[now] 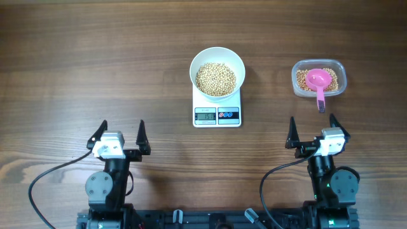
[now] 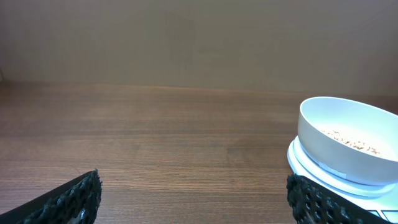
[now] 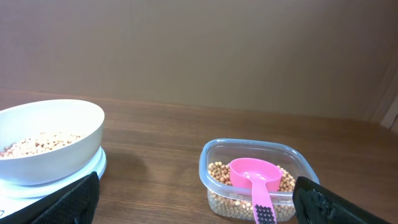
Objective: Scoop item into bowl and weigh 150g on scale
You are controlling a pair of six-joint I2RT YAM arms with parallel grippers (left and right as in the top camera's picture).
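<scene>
The white bowl (image 1: 217, 65) stands on the white scale (image 1: 217, 116) at the table's middle, with a pile of tan beans (image 1: 215, 78) in it. More beans (image 3: 219, 173) lie in a clear plastic container (image 1: 318, 77) at the right, under a pink scoop (image 1: 318, 81) whose handle sticks out toward me. My left gripper (image 1: 121, 135) hangs open near the front left, nothing between its fingers. My right gripper (image 1: 313, 128) is open too, just in front of the container. The left wrist view shows the bowl (image 2: 348, 140) at its right edge.
The wooden table (image 1: 95, 57) stretches bare to the left and behind the scale. Black cables (image 1: 44, 175) run from both arm bases at the front edge. A plain brown wall (image 3: 199, 50) backs the table.
</scene>
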